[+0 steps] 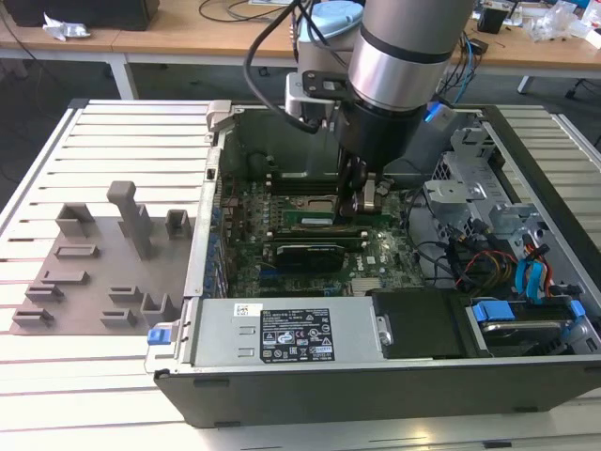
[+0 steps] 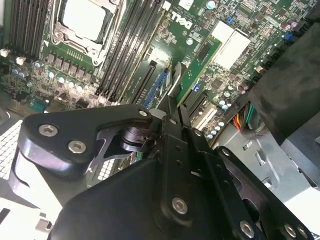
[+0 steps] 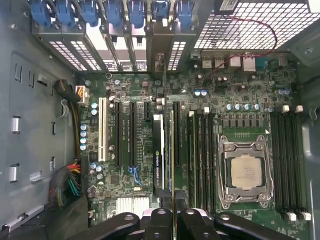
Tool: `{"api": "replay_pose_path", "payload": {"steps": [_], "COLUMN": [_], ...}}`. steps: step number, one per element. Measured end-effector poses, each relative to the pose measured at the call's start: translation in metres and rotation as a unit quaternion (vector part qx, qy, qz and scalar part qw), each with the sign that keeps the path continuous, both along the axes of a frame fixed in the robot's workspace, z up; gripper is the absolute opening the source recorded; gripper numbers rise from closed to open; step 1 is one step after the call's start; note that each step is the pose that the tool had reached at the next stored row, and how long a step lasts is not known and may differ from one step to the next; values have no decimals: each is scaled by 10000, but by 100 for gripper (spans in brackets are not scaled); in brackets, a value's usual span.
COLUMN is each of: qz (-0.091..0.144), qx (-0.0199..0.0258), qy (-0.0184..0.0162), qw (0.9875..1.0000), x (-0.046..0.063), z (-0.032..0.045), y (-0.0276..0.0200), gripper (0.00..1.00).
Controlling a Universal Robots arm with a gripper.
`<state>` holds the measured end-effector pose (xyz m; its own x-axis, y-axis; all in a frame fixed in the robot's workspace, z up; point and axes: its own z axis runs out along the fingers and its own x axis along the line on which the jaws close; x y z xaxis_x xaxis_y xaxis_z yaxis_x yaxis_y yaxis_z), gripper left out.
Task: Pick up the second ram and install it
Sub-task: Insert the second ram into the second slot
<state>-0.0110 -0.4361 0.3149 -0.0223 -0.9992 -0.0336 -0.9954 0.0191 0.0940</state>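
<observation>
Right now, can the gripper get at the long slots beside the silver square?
Probably yes. The gripper, shut on the second ram, hangs over the slots by the CPU socket, and nothing seems to block it.

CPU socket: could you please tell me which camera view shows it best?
The first wrist view: the CPU socket is seen whole and face-on, nothing covering it. The second wrist view cuts the socket off at the picture's edge. The exterior view shows it from afar and slanted, beside the gripper.

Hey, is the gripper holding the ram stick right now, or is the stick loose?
Held. In the first wrist view the gripper is shut on the second ram, which is seen edge-on as a thin strip running out from between its fingertips.
</observation>
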Motion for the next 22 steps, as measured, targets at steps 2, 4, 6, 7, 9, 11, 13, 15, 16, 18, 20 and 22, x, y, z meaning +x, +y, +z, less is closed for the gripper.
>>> {"api": "replay_pose_path", "payload": {"steps": [2, 4, 6, 7, 9, 11, 13, 15, 16, 18, 20, 22], "qz": [0, 0, 0, 0, 0, 0, 0, 0, 0, 0, 0, 0], "qx": [1, 1, 1, 1, 1, 1, 2, 1, 1, 1, 1, 1], "qy": [0, 0, 0, 0, 0, 0, 0, 0, 0, 0, 0, 0], "qw": [10000, 10000, 10000, 10000, 10000, 10000, 10000, 10000, 10000, 10000, 10000, 10000], "x": [0, 0, 0, 0, 0, 0, 0, 0, 0, 0, 0, 0], "z": [-27, -40, -59, -65, -87, -121, -159, -189, -207, -240, -272, -300], "y": [0, 0, 0, 0, 0, 0, 1, 1, 1, 3, 6, 17], "gripper": [13, 13, 13, 13, 13, 13, 13, 13, 13, 13, 13, 13]}}
